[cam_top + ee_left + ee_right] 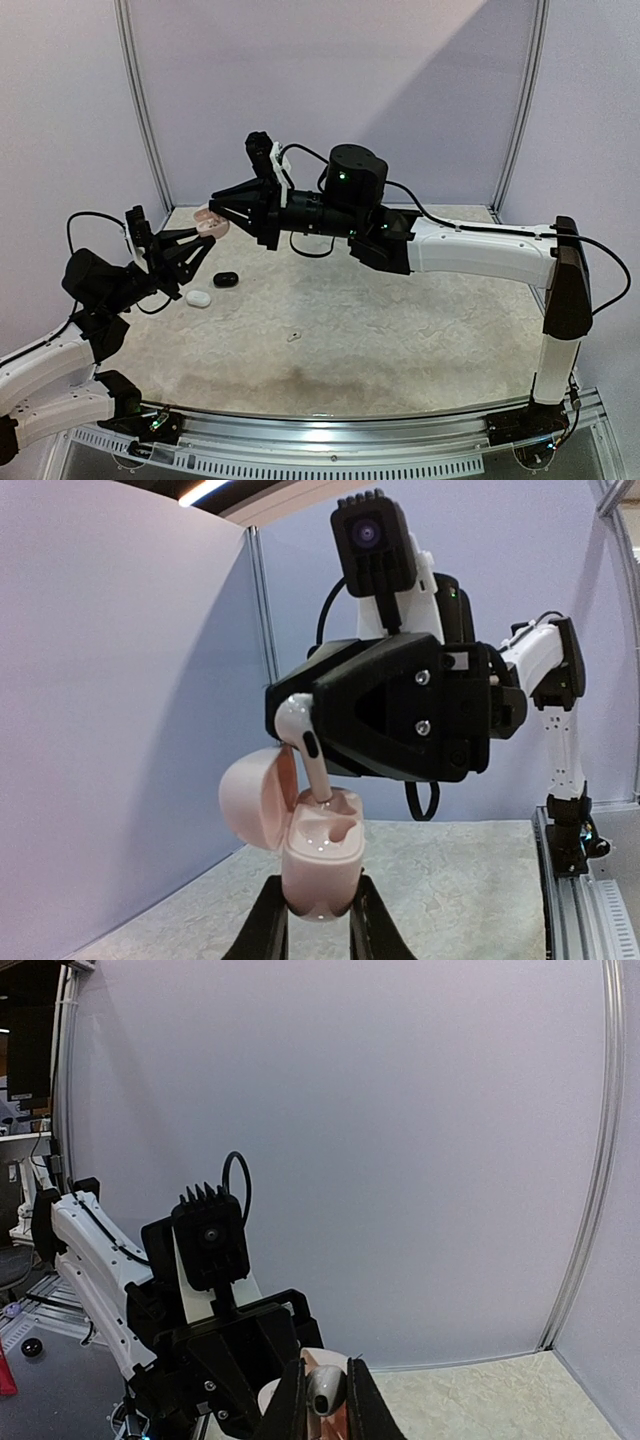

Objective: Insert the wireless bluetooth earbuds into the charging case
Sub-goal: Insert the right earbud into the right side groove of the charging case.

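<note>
The left fingers [268, 928] are clamped on the base of the pink charging case [322, 852]. They hold it upright above the far-left part of the worktop [400, 330], lid swung open to the left. The right fingers [290, 1405] pinch a white earbud [298, 742] just above the case, head up. Its stem runs nearly vertical, leaning slightly, with its tip at the mouth of a socket. The coming move is probably the right fingers opening to let go of the earbud.
</note>
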{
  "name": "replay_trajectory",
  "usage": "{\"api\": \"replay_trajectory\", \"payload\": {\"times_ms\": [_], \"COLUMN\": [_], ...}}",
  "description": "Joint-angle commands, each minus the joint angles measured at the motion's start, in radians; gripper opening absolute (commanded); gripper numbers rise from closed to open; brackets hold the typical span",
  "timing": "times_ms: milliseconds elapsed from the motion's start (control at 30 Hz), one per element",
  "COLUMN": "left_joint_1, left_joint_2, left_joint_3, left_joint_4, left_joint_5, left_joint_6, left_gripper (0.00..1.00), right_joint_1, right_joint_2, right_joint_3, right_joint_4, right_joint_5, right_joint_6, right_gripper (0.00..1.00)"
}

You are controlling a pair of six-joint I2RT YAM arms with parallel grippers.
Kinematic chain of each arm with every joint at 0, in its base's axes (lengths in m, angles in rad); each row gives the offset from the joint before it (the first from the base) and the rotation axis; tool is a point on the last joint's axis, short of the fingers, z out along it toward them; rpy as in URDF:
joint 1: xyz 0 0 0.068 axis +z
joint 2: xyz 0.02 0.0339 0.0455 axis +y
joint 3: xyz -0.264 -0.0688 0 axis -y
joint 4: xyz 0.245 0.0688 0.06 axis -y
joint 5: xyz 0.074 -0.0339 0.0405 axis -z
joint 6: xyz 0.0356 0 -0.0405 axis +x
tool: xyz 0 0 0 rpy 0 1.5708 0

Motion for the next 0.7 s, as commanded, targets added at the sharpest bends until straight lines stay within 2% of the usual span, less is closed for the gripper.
{"api": "replay_trajectory", "payload": {"times_ms": [0, 667], "left_joint_1": [-0.015, -0.015], "left_joint_2": [0.002, -0.003], "left_joint_3": [0.031, 0.041], "left_joint_4": [0.008, 0.021], "left_joint_5": [-0.025, -0.06], "left_joint_6": [-0.012, -0.026], "left_gripper": [0.0, 0.0], "right_joint_1": [0.005, 0.005], "right_joint_2": [0.025, 0.073], "right_joint_3": [0.021, 0.005], "right_joint_4": [-0.009, 0.096], "right_joint_5": [0.004, 0.006], "right_joint_6": [-0.009, 0.054], "right_gripper": [0.0, 0.0]}}
